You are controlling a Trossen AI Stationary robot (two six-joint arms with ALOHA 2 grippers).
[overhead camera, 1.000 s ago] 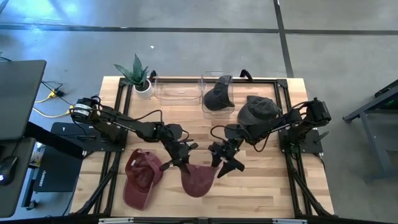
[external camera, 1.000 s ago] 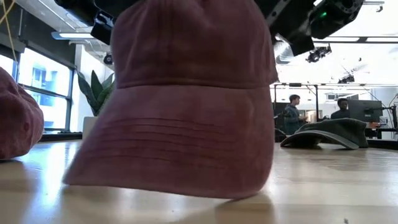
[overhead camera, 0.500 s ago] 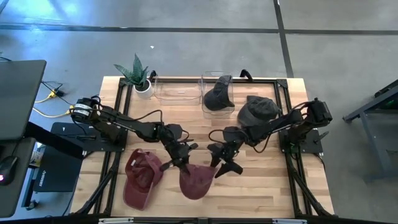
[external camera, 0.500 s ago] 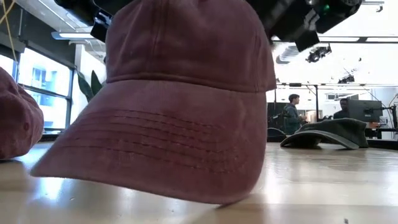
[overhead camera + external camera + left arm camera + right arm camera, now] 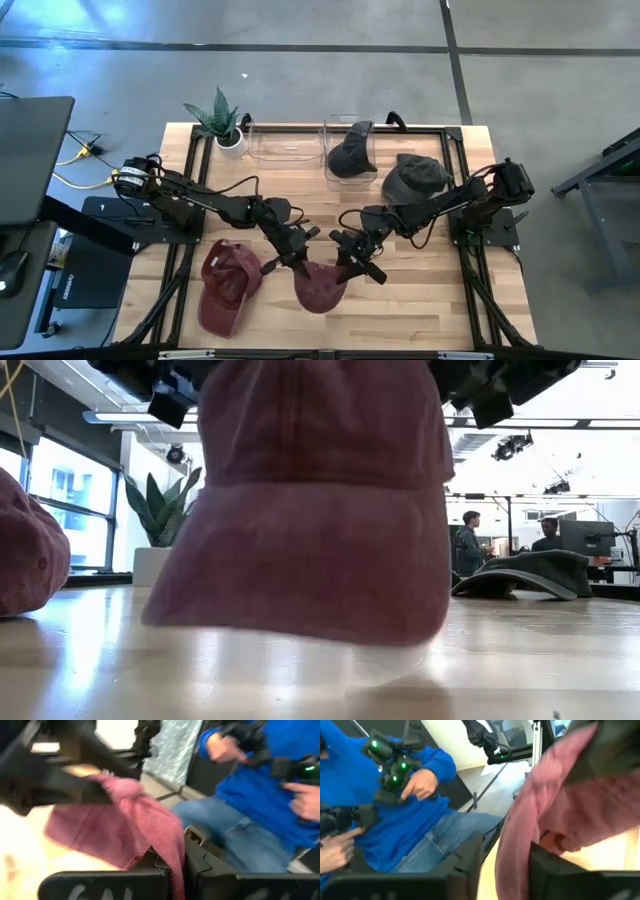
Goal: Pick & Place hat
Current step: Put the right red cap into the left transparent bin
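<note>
The left jaws are clamped and the right jaws closing on the soft, floppy red hat (image 5: 318,287) at bottom middle; hold its edges

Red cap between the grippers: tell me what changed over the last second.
Held by the left gripper, the red cap swung: its brim dropped, then lifted, and the grippers closed in. The second red cap, grey hat and dark cap stayed put.

Maroon cap (image 5: 320,500) fills centre frame, brim toward the camera and clear of the desk (image 5: 540,660). Dark arm parts at its top corners. 2nd maroon cap (image 5: 30,550) at left edge. Potted plant (image 5: 160,520) behind. Grey hat (image 5: 530,573) right. 2 people (image 5: 468,542) far back.
</note>
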